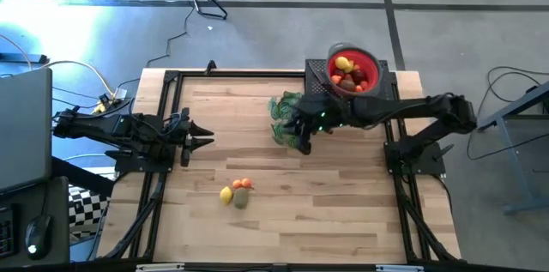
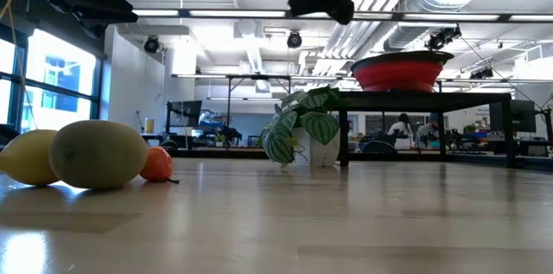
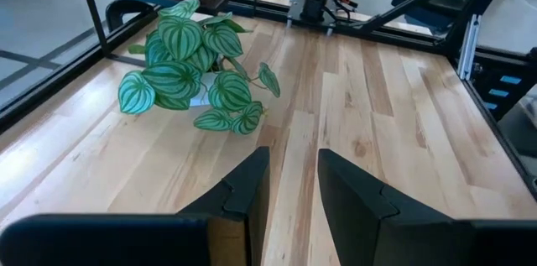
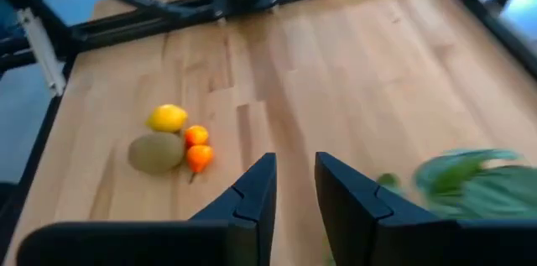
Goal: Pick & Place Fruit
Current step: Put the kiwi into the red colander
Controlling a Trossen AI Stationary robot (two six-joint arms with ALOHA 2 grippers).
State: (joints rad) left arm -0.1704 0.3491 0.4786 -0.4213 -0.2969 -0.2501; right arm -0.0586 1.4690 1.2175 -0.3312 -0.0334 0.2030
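While most fruit already sat in the red bowl [image 1: 367, 59] at upper right, four pieces [image 1: 237, 191] remained on the surface [image 1: 343, 212], lower centre. Right pincer [image 1: 302, 131] hung empty by the plant [image 1: 283, 107], jaws slightly parted; left pincer [image 1: 202, 136] waited likewise.

Table [image 1: 343, 212]: pale wood planks, smooth w/ a soft sheen, reflections showing in the low view. Frame rails [image 1: 163, 135]: matt black metal. Bowl [image 1: 367, 64]: smooth red plastic look, slight gloss. Lemon [image 2: 26, 156] & brown-green piece [image 2: 97, 154]: smooth, dull satin skin. Plant sprig [image 3: 189, 69]: glossy striped leaves, plastic-looking. Left gripper [image 3: 289, 195] fingers [image 3: 352, 199]: matt black plastic.
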